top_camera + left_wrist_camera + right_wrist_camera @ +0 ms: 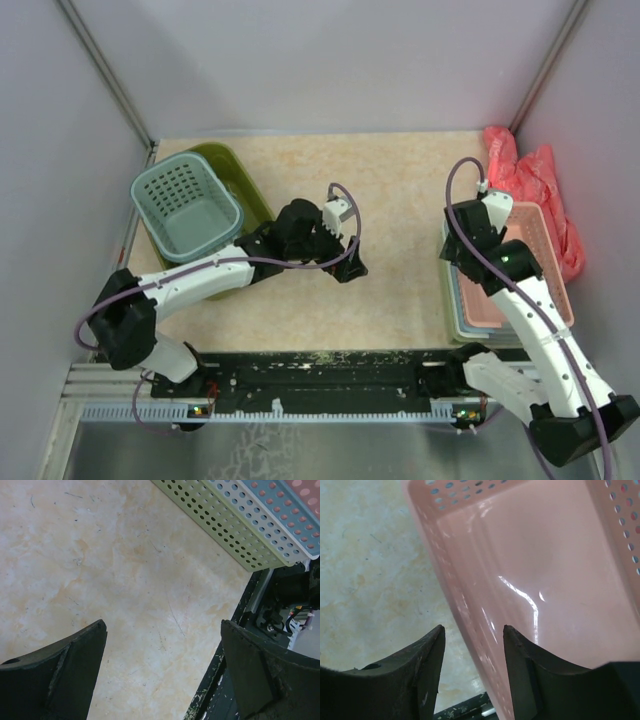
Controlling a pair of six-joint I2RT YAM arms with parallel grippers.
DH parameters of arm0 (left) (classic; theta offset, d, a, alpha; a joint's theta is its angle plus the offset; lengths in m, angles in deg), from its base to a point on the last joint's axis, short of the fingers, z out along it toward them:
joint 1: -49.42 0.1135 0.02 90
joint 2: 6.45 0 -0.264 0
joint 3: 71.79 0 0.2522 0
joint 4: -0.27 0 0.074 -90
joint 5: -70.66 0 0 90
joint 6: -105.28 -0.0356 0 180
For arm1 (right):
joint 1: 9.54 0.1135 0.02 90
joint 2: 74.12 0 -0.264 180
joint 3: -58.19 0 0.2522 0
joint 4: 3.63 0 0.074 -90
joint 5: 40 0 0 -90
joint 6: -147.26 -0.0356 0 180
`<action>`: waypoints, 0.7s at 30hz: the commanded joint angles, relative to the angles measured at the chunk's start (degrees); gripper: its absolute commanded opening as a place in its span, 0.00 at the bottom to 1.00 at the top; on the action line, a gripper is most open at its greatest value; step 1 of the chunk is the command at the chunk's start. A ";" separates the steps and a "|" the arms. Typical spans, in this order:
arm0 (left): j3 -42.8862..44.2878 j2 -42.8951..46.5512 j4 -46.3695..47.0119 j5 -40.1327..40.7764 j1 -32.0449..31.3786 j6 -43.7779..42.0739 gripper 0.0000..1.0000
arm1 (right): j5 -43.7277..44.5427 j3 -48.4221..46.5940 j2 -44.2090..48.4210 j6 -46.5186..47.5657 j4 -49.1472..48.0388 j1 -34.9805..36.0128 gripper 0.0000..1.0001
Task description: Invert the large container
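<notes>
Fingers point(75, 660) of the left gripper point(162, 625) are held wide apart over bare table point(100, 555); the right gripper point(472, 630) is parted astride the pink tray point(545, 580) wall. The large container point(240, 172) is left untouched far-left, the teal basket point(185, 205) seemingly inside; approach is judged pending, its rim to be reached

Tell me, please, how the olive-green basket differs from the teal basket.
The olive-green basket is dark, dull green; the teal basket is pale blue-green. The olive-green basket is larger, its rim showing beyond the teal basket's at the back and right. The teal basket shows whole, solid base included, and hides most of the olive-green basket. Both are rectangular with rounded corners and appear open side up.
</notes>
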 commanded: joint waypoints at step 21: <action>0.63 -0.03 -0.38 -1.31 -0.24 0.89 1.00 | -5.16 -4.39 -2.13 9.64 -2.98 -4.98 0.00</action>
